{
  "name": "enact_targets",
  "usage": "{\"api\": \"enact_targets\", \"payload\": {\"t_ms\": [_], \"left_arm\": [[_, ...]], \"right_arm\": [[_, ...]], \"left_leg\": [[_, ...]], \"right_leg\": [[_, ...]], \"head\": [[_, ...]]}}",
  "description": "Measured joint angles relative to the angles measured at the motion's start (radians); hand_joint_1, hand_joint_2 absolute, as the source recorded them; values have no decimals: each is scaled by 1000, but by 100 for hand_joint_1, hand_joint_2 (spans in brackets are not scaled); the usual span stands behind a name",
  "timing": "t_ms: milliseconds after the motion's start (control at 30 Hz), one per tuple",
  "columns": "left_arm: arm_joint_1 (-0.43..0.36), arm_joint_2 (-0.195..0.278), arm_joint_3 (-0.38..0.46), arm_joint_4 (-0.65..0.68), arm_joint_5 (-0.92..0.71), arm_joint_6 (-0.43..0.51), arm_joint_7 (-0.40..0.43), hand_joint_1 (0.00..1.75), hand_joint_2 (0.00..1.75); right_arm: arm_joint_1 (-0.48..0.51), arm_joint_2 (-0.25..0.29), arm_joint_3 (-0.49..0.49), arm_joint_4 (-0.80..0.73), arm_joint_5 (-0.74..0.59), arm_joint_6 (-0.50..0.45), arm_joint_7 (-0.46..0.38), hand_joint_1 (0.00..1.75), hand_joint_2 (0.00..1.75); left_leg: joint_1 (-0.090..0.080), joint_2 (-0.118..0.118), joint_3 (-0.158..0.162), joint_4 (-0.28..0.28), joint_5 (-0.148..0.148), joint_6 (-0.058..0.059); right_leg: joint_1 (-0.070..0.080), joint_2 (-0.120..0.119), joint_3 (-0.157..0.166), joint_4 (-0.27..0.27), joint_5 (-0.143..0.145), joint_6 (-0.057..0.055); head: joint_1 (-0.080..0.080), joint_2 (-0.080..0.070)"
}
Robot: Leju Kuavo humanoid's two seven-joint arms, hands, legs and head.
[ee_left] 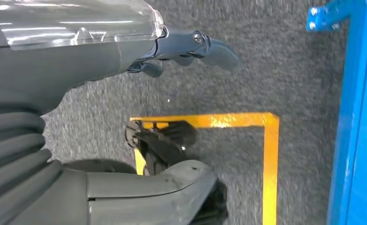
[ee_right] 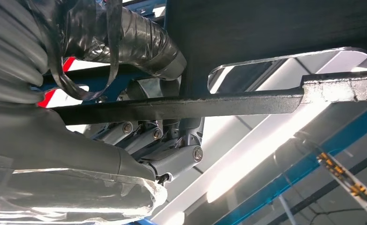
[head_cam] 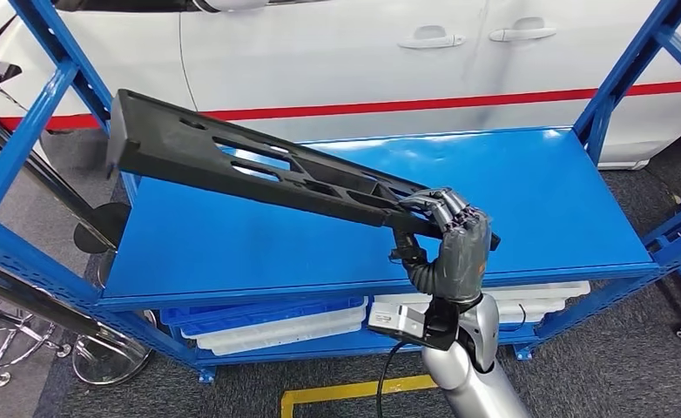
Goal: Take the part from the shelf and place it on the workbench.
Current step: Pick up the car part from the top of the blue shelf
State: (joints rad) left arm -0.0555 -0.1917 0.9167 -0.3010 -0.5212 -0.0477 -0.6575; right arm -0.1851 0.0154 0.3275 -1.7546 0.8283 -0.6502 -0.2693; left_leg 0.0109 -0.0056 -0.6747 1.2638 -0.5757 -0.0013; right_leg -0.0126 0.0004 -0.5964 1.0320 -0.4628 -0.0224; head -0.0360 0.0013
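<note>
The right hand [head_cam: 453, 246] is grasping the long black part [head_cam: 259, 165] by its near end, fingers wrapped over the top edge, and the part is hanging slanted in the air above the blue shelf [head_cam: 337, 231], apparently clear of the surface. So the pickup is looking done; carrying the part away and setting it on the bench is what is remaining, and no bench is showing here.

The right wrist view is giving the close underside of the grip, the part's edge [ee_right: 181, 107] lying across the hand [ee_right: 163, 145]. The left wrist view is looking down at grey carpet and yellow floor tape [ee_left: 247, 121], with the left hand [ee_left: 191, 49] holding nothing, its fingers probably loosely extended, though blur is making that uncertain.
</note>
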Motion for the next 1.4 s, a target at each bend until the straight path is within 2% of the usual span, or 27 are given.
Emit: {"api": "enact_targets", "payload": {"t_ms": [67,100,133,233,300,333,400,433,467,500,567,633,733,800,833,900,933,967,1000,1067,1133,1167,1267,1300,1333,1400], "left_arm": [[-2,6,0,6,3,-5,1,0,175],[-3,9,1,8,6,-10,2,0,175],[-4,10,2,10,9,-16,2,0,175],[-2,12,5,18,12,-24,5,0,175],[0,12,7,22,13,-21,6,0,175],[1,13,9,24,14,-19,6,0,175],[2,14,13,27,16,-12,6,0,175],[3,15,14,28,17,-9,5,0,175],[3,15,15,29,17,-7,5,0,175],[4,16,16,30,18,-6,5,0,175],[5,16,19,32,19,-4,5,0,175],[4,16,23,33,21,-2,5,0,175],[5,16,34,36,28,0,12,0,175],[6,17,41,37,31,2,21,0,175],[6,17,43,38,31,4,25,0,175],[7,17,47,40,31,8,34,0,175],[9,17,49,41,31,9,39,0,175],[10,17,53,42,31,11,43,0,175],[11,17,56,42,31,12,47,0,175],[11,17,62,43,31,13,52,0,175],[10,17,64,43,31,13,53,0,175],[9,16,65,44,31,14,54,0,175],[11,15,68,45,31,15,55,0,175],[11,14,69,45,30,15,55,0,175],[10,14,69,46,30,14,56,0,175],[8,13,70,46,28,14,56,0,175]], "right_arm": [[0,-3,9,-5,-2,2,2,175,175],[0,-4,13,-9,-5,2,2,175,175],[1,-5,16,-12,-9,2,2,175,175],[8,-9,24,-19,-18,0,-3,175,175],[20,-15,30,-27,-21,-6,-12,175,175],[28,-18,35,-31,-24,-10,-17,175,175],[44,-27,46,-34,-30,-19,-24,175,175],[53,-31,51,-35,-33,-21,-26,175,175],[61,-35,56,-36,-35,-22,-27,175,175],[66,-38,60,-38,-38,-22,-29,175,175],[70,-43,69,-44,-47,-21,-32,175,175],[72,-45,79,-52,-60,-20,-34,175,175],[79,-49,95,-64,-96,-9,-42,175,175],[81,-52,108,-75,-123,4,-53,175,175],[81,-52,115,-81,-132,11,-58,175,175],[81,-53,131,-89,-142,20,-65,175,175],[82,-54,140,-91,-145,23,-68,175,175],[83,-55,147,-92,-149,25,-70,175,175],[84,-56,155,-95,-153,27,-72,175,175],[85,-57,168,-105,-169,34,-76,175,175],[84,-58,177,-115,-186,42,-78,175,175],[84,-59,180,-119,-193,44,-79,175,175],[83,-61,187,-126,-208,50,-79,175,175],[83,-62,187,-128,-212,53,-79,175,175],[82,-63,187,-130,-215,56,-80,175,175],[81,-66,187,-132,-223,62,-80,175,175]], "left_leg": [[-1,0,64,-141,72,9],[-3,-1,91,-199,92,13],[-6,-1,106,-233,100,17],[-7,-1,112,-251,103,29],[-2,1,117,-264,112,42],[0,2,119,-268,115,48],[-1,2,118,-268,115,52],[-2,2,117,-268,115,52],[-2,2,117,-267,114,51],[-3,1,117,-265,113,51],[-3,0,119,-260,108,47],[-6,-1,117,-251,101,38],[-8,-1,114,-249,96,24],[-6,-1,104,-220,71,13],[-4,0,87,-178,43,8],[-1,0,34,-51,-25,-1],[1,0,10,3,-45,-4],[1,0,1,27,-48,-5],[1,0,10,12,-32,-4],[1,0,75,-114,34,2],[-4,-1,130,-224,75,11],[-6,-1,138,-245,80,15],[-5,0,132,-252,96,30],[-3,2,128,-256,103,37],[-1,5,122,-261,112,45],[-3,7,103,-260,126,54]], "right_leg": [[1,2,5,0,-2,3],[3,2,5,1,-3,5],[4,2,5,1,-2,10],[3,2,4,-2,-1,26],[4,2,-8,30,-27,35],[3,2,-29,78,-57,38],[2,2,-90,207,-120,42],[0,1,-114,257,-135,43],[-1,1,-121,271,-130,44],[-1,1,-111,248,-107,44],[-2,0,-46,117,-41,40],[1,1,2,17,-9,34],[3,2,6,-1,-6,21],[-1,1,10,-8,-2,9],[-3,-1,11,-11,0,5],[-1,-2,11,-10,1,1],[0,-3,9,-9,1,1],[0,-3,8,-7,2,0],[0,-3,7,-5,2,0],[1,-2,6,-2,2,0],[4,-1,3,1,5,6],[5,-1,1,2,7,11],[6,1,-4,3,11,30],[6,1,-9,17,-6,35],[6,1,-22,50,-38,38],[3,1,-60,166,-128,43]], "head": [[0,0],[0,0],[0,0],[0,0],[0,0],[0,0],[0,0],[0,0],[0,0],[0,0],[0,0],[0,0],[0,0],[0,0],[0,0],[0,0],[0,0],[0,0],[0,0],[0,0],[0,0],[0,0],[0,0],[0,0],[0,0],[1,0]]}}
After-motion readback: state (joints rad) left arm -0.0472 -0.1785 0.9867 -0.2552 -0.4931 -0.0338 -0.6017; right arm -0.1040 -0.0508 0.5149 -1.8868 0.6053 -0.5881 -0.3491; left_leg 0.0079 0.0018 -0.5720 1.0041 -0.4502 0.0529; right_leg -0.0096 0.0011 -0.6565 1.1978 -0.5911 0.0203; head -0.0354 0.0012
